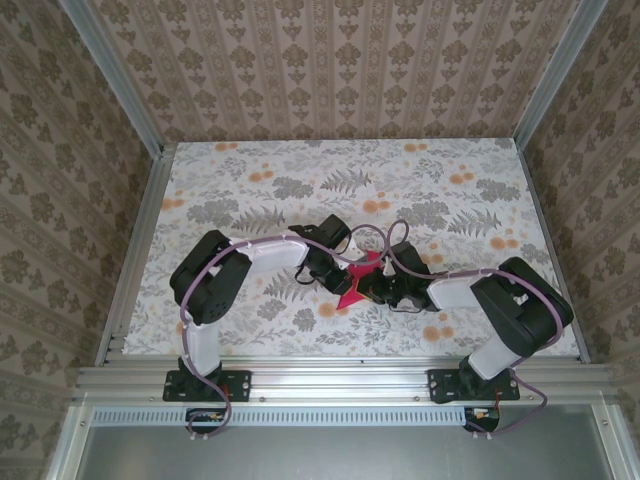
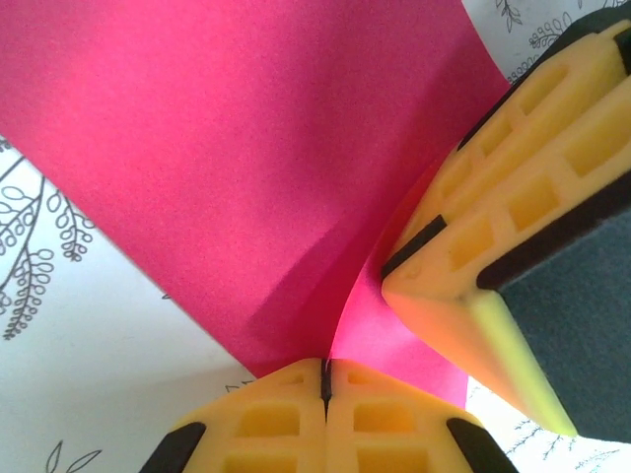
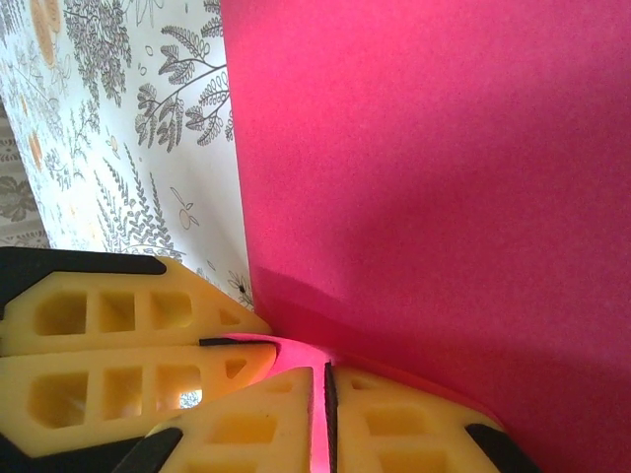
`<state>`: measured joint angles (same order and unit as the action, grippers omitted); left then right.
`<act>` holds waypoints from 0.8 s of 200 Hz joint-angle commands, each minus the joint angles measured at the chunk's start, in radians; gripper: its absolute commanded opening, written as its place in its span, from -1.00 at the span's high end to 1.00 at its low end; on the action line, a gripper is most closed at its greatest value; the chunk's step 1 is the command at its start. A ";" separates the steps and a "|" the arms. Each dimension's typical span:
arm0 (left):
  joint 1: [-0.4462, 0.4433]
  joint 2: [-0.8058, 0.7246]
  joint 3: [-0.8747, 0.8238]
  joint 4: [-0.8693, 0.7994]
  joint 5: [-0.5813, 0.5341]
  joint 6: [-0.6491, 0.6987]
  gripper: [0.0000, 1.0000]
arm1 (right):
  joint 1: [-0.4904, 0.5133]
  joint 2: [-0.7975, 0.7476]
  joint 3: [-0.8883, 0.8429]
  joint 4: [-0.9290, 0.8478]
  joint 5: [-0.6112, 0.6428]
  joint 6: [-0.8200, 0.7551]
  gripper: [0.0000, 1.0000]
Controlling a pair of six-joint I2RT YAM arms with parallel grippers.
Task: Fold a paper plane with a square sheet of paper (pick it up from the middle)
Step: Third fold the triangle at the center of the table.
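**The left gripper pinches the magenta sheet at mid-table**

The sheet of paper [image 1: 351, 290] sits a little nearer than the middle of the floral table [image 1: 250, 190], between the two arms; the left gripper [image 1: 332, 272] comes at it from the left and the right gripper [image 1: 388, 287] from the right, their tips almost meeting. Bare floral surface lies open on the far side and out to both sides; metal rails run along the table's left, right and near edges, and patterned walls rise on three sides.

In the left wrist view the left gripper's jaws are pressed together on the sheet's lower edge, with the paper [image 2: 246, 148] fanning up and away from them; the right gripper's yellow fingers [image 2: 513, 197] press in from the right, touching the same paper. In the right wrist view the right gripper's jaws are slightly open, a sliver of magenta showing between them, and the left gripper's fingers [image 3: 118, 345] lie just beside them on the left; the paper [image 3: 424, 177] is bent up off the table.

From above, one corner points toward the near-left and another toward the far-right; the arms cover the rest, so its long axis cannot be told.
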<state>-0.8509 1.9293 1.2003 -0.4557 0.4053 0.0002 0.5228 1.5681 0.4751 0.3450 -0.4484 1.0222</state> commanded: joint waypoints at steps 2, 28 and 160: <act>-0.005 0.030 -0.001 -0.018 -0.004 -0.001 0.90 | -0.005 -0.090 0.010 -0.133 0.049 -0.039 0.70; -0.005 0.028 -0.010 -0.017 -0.006 -0.003 0.91 | -0.032 -0.150 0.008 -0.192 0.066 -0.065 0.71; -0.005 0.019 -0.036 -0.011 -0.023 -0.022 1.00 | -0.068 -0.160 0.041 -0.286 0.108 -0.104 0.73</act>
<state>-0.8509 1.9293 1.1984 -0.4530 0.4042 -0.0002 0.4744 1.4998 0.4900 0.1772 -0.4000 0.9581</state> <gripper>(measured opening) 0.051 0.133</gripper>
